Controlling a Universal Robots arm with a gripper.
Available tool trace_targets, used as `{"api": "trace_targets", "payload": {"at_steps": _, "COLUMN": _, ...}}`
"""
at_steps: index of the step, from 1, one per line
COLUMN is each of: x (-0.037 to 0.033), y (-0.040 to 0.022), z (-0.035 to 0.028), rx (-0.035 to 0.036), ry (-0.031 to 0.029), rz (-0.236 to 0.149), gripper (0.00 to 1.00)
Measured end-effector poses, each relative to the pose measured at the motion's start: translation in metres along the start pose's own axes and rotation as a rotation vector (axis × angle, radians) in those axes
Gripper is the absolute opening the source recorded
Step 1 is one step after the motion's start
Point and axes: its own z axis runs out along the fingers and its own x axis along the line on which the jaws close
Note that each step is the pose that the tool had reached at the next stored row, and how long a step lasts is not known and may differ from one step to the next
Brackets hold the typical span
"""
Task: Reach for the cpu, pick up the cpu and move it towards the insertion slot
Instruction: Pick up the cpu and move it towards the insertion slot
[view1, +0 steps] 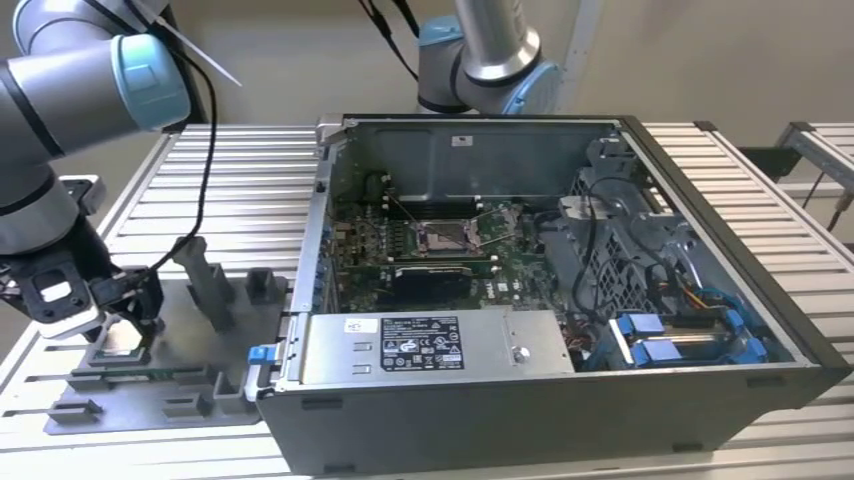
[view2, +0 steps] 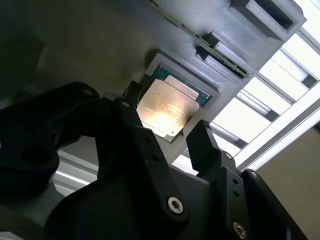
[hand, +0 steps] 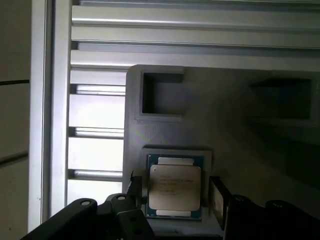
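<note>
The cpu (hand: 175, 186) is a small square chip with a pale metal top and a green edge. It lies flat in a recess of the grey fixture plate (hand: 165, 130), and its top catches the light (view2: 167, 107). My gripper (hand: 176, 192) is open and low over it, with one black finger (hand: 135, 189) on each side and a small gap between each finger and the chip. In the exterior view the gripper (view1: 134, 318) hangs over the fixture plate (view1: 147, 385) at the exterior view's left. The insertion slot (view1: 441, 235) is a silver-framed socket on the motherboard inside the open computer case.
The open computer case (view1: 694, 300) stands to the exterior view's right of the fixture plate. A long black component (view1: 430, 270) sits just below the socket and a power supply (view1: 420, 345) at the front. Upright grey fixture blocks (view1: 207, 280) rise near the gripper. A second arm (view1: 487, 50) stands behind the case.
</note>
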Motion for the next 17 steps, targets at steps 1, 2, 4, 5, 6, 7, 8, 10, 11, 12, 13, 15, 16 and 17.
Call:
{"api": "trace_targets", "payload": {"at_steps": 1, "x": 0.0000, "y": -0.0001, "z": 0.0007, "rx": -0.0001, "ry": -0.0001, "rz": 0.000, "gripper": 1.00}}
{"api": "trace_targets", "payload": {"at_steps": 2, "x": 0.0000, "y": -0.0002, "z": 0.0013, "rx": 0.0000, "ry": 0.0000, "rz": 0.000, "gripper": 1.00}}
{"api": "trace_targets", "payload": {"at_steps": 4, "x": 0.0000, "y": -0.0002, "z": 0.0018, "rx": 0.0001, "ry": 0.0001, "rz": 0.000, "gripper": 1.00}}
{"api": "trace_targets", "payload": {"at_steps": 5, "x": 0.0000, "y": -0.0002, "z": 0.0022, "rx": 0.0000, "ry": 0.0000, "rz": 0.000, "gripper": 1.00}}
{"api": "trace_targets", "payload": {"at_steps": 6, "x": 0.0000, "y": -0.0002, "z": 0.0026, "rx": -0.0001, "ry": 0.0000, "rz": 0.000, "gripper": 1.00}}
{"api": "trace_targets", "payload": {"at_steps": 7, "x": 0.0000, "y": -0.0002, "z": 0.0029, "rx": 0.0000, "ry": 0.0000, "rz": 0.000, "gripper": 1.00}}
{"api": "trace_targets", "payload": {"at_steps": 8, "x": 0.0000, "y": -0.0003, "z": 0.0033, "rx": -0.0001, "ry": -0.0001, "rz": 0.000, "gripper": 1.00}}
{"api": "trace_targets", "payload": {"at_steps": 10, "x": 0.0003, "y": -0.0003, "z": 0.0037, "rx": -0.0001, "ry": -0.0002, "rz": 0.001, "gripper": 1.00}}
{"api": "trace_targets", "payload": {"at_steps": 11, "x": 0.0005, "y": -0.0003, "z": 0.0039, "rx": -0.0001, "ry": -0.0001, "rz": 0.002, "gripper": 1.00}}
{"api": "trace_targets", "payload": {"at_steps": 12, "x": 0.0007, "y": -0.0002, "z": 0.0040, "rx": -0.0001, "ry": -0.0001, "rz": 0.002, "gripper": 1.00}}
{"api": "trace_targets", "payload": {"at_steps": 13, "x": 0.0009, "y": -0.0002, "z": 0.0041, "rx": -0.0001, "ry": -0.0002, "rz": 0.002, "gripper": 1.00}}
{"api": "trace_targets", "payload": {"at_steps": 15, "x": 0.0010, "y": -0.0003, "z": 0.0043, "rx": -0.0001, "ry": -0.0002, "rz": 0.002, "gripper": 1.00}}
{"api": "trace_targets", "payload": {"at_steps": 16, "x": 0.0011, "y": -0.0003, "z": 0.0043, "rx": 0.0000, "ry": -0.0001, "rz": 0.002, "gripper": 1.00}}
{"api": "trace_targets", "payload": {"at_steps": 17, "x": 0.0011, "y": -0.0003, "z": 0.0045, "rx": 0.0000, "ry": -0.0001, "rz": 0.002, "gripper": 1.00}}
